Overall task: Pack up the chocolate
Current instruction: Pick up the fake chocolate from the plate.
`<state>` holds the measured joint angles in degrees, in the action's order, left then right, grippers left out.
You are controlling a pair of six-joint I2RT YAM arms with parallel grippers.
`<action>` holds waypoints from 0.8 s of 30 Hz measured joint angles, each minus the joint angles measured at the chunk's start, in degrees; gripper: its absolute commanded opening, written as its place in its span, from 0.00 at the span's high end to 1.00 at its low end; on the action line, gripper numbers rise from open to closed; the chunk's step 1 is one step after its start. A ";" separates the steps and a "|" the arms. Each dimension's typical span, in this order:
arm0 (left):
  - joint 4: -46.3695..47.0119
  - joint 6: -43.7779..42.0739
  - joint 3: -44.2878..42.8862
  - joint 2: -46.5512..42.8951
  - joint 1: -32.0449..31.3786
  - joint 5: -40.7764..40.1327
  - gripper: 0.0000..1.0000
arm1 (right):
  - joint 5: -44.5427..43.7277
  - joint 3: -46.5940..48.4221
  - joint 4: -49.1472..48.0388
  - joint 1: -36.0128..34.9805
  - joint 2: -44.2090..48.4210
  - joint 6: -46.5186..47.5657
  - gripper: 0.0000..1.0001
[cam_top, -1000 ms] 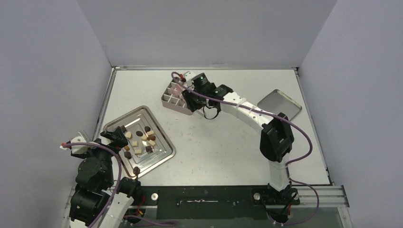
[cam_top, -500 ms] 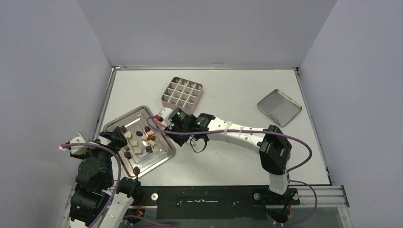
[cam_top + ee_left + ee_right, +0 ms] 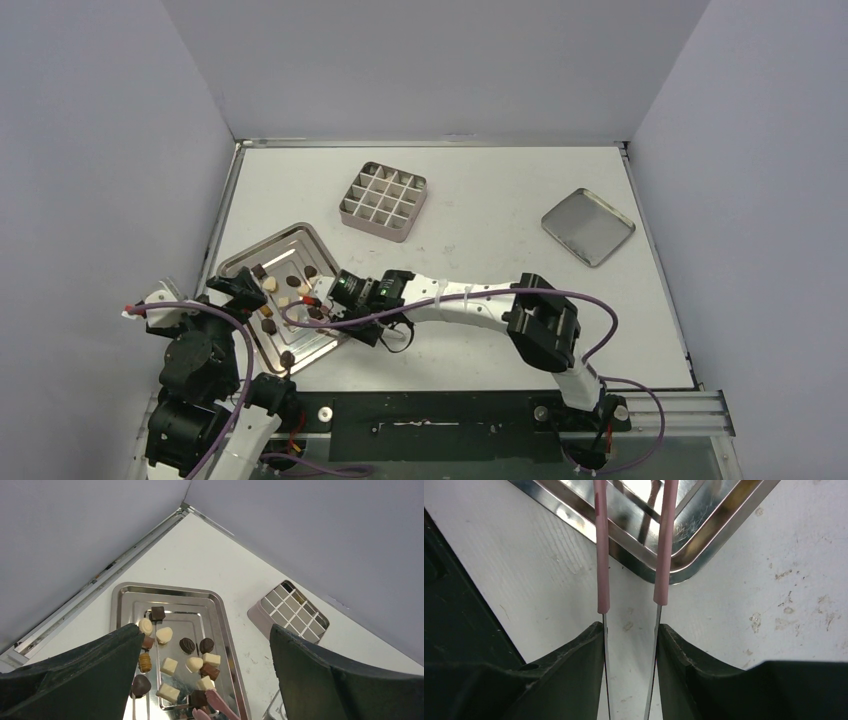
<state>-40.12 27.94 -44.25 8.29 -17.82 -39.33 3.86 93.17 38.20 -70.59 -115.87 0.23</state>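
Observation:
The chocolate lies as several small dark, tan and cream pieces on the silver stepped tray. The left wrist view shows the same chocolate on the tray. My right gripper is shut on pink-tipped tongs. The tong arms stand apart and reach over the tray's corner. Their pink tips sit beside a dark piece at the tray's near end, with nothing visibly between them. My left gripper hangs wide open at the tray's near left edge, holding nothing.
A square gridded tin stands behind the tray, and its cells look empty from above. A flat metal lid lies at the far right. Grey walls close in the table on three sides.
My right arm has swung from the gridded tin at the back down and left to the tray, carrying the tongs. The left arm has stayed put.

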 measured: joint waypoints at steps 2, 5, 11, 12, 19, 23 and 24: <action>-0.02 0.09 -0.09 0.00 0.00 -0.17 0.03 | -0.02 0.55 0.81 0.00 -0.96 0.07 0.61; -0.07 0.13 -0.24 0.00 0.04 -0.50 0.03 | -0.07 1.99 1.68 0.04 -1.95 0.22 0.60; -0.04 0.15 -0.28 0.00 0.39 -0.59 0.03 | -0.11 4.70 2.62 0.04 -2.67 0.50 0.58; -0.04 0.15 -0.28 0.00 0.42 -0.59 0.03 | -0.24 5.31 2.60 0.04 -3.04 0.52 0.58; -0.04 0.15 -0.28 0.00 0.68 -0.57 0.03 | -0.68 6.88 3.04 0.28 -5.88 0.66 0.58; -0.04 0.15 -0.28 0.00 0.68 -0.59 0.03 | -0.68 6.93 3.41 0.52 -6.73 0.68 0.63; -0.04 0.15 -0.28 0.00 0.68 -0.59 0.03 | -0.68 6.93 3.61 0.52 -6.73 0.68 0.64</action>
<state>-40.16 28.10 -44.53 8.29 -17.15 -39.92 3.18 100.09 41.80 -70.06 -122.61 0.91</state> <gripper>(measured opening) 0.974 0.409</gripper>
